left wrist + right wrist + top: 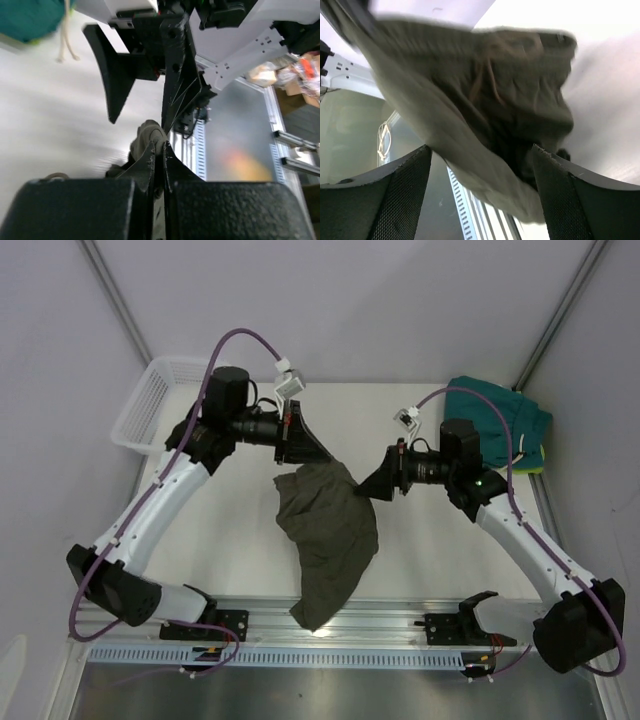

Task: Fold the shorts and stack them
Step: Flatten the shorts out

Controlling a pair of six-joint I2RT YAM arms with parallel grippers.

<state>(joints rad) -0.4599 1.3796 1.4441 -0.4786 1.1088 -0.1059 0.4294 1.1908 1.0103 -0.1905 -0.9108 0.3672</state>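
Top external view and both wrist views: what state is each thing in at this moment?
left gripper: shut on the olive shorts.
right gripper: open, cloth hanging just in front of it, not gripped.
olive shorts: unfolded, hanging by one edge, lower end draped over the near rail.
teal shorts: folded, lying at the far right corner.
basket: upright at the far left edge.

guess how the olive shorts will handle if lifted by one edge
Probably floppy: the olive shorts sag in crumpled folds below the left gripper. Likely light, since a small pinch of cloth holds that edge up. They will probably drape and swing rather than keep shape.
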